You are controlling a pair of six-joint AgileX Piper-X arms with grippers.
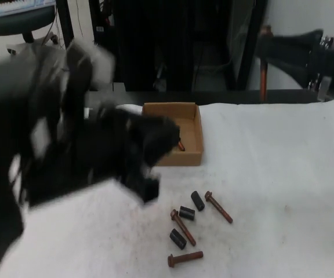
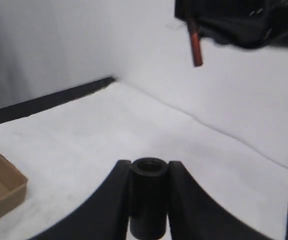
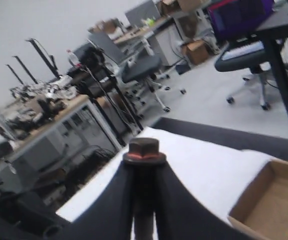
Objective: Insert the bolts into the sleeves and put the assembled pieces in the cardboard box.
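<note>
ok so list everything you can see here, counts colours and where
loose bolts: 3, reddish-brown, lying on the cloth in front of the box
loose sleeves: 3, black, lying among those bolts
cardboard box: 1, brown, open, on the cloth behind the loose parts
piece in box: 1, reddish end showing, too small to tell more
white cloth: 1, covers the bench
held sleeve: 1, black, upright between the left fingers
held bolt: 1, reddish-brown, hex head showing between the right fingers, raised above the bench
left fingers: 2, black, shut on the held sleeve
right fingers: 2, black, shut on the held bolt
</note>
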